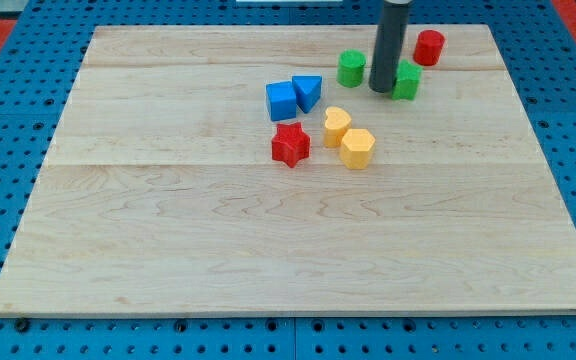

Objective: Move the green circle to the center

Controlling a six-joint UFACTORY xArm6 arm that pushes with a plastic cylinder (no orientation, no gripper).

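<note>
Look at the wooden board [168, 260] first: its whole lower half and left side lie bare, while every block sits crowded in the upper middle and upper right of the frame. The red cylinder [429, 47] stands nearest the top edge. The green circle [351, 68] is near the top, just left of the rod, apart from it. My tip [383, 90] sits between that circle and a second green block [406, 81], a star — the rod hides part of it and appears to touch it. There are no fingers here; the rod holds nothing. Below-left lie a blue cube [282, 101] touching a blue triangle [308, 92], a red star [290, 144], and a yellow heart [337, 125] against a yellow hexagon [357, 148].
</note>
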